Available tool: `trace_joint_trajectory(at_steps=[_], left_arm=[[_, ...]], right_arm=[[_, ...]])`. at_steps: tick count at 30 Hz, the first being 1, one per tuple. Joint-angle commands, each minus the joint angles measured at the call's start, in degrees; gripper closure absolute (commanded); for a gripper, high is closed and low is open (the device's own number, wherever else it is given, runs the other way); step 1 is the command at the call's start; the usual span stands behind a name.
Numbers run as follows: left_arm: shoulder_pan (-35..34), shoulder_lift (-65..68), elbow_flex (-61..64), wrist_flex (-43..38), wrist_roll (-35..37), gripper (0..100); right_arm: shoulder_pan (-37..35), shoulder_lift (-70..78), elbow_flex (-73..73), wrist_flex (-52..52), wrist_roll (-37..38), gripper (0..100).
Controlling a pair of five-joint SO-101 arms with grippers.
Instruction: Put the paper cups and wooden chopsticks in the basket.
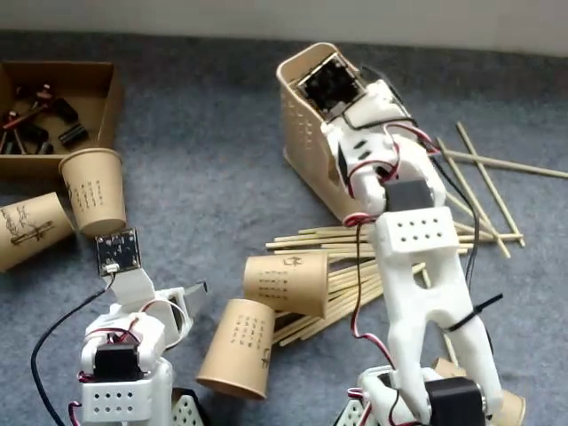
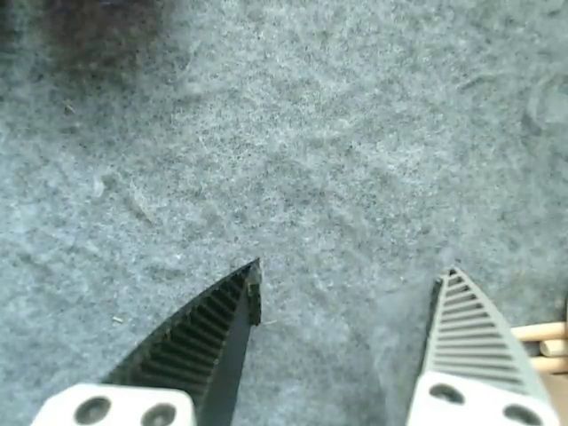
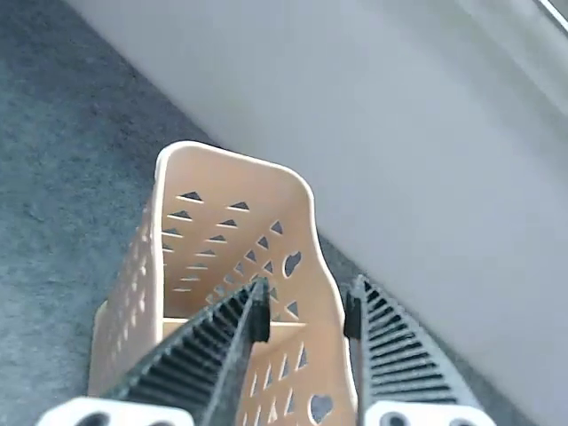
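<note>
The tan perforated basket [image 1: 306, 142] stands at the back of the grey carpet. My right gripper [image 1: 342, 98] hangs over its open top. In the right wrist view that gripper [image 3: 306, 306] is open, nothing between its fingers, with the basket [image 3: 222, 222] just beneath. Two paper cups [image 1: 286, 282] [image 1: 240, 348] lie on their sides near the middle, against a pile of wooden chopsticks [image 1: 355, 266]. More chopsticks [image 1: 484, 191] lie scattered to the right. My left gripper [image 1: 177, 306] [image 2: 346, 284] stands open over bare carpet, left of those cups. Chopstick ends [image 2: 546, 342] show beside one finger.
Two more paper cups [image 1: 93, 189] [image 1: 31, 229] are at the left, below a cardboard box [image 1: 98, 80] that holds small dark parts. Another cup [image 1: 513, 408] peeks out behind the right arm's base. A pale wall runs behind the basket.
</note>
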Motion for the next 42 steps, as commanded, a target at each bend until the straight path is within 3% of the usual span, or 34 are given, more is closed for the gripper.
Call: trace_joint_trajectory(at_steps=[1, 6, 12, 16, 20, 34, 42], left_arm=[[-0.5, -1.0, 1.1, 0.2, 0.0, 70], [-0.5, -1.0, 1.1, 0.2, 0.0, 70], [-0.5, -1.0, 1.1, 0.2, 0.0, 70], [-0.5, -1.0, 1.1, 0.2, 0.0, 70], [-0.5, -1.0, 1.1, 0.2, 0.0, 70], [-0.5, -1.0, 1.1, 0.2, 0.0, 70], [-0.5, -1.0, 1.1, 0.2, 0.0, 70]], right_arm=[[0.3, -5.1, -4.9, 8.6, -4.8, 84.9], [-0.8, -7.7, -9.1, 21.3, -9.6, 84.9], [-3.5, -7.3, -12.4, 33.1, -9.9, 84.9], [-4.9, -6.7, -12.3, 33.4, -10.1, 84.9], [-5.1, -2.5, -12.6, 33.7, -14.9, 84.9], [-3.4, 14.2, -23.4, 33.6, -14.8, 84.9], [-3.7, 19.3, -24.2, 33.8, -7.3, 88.1]])
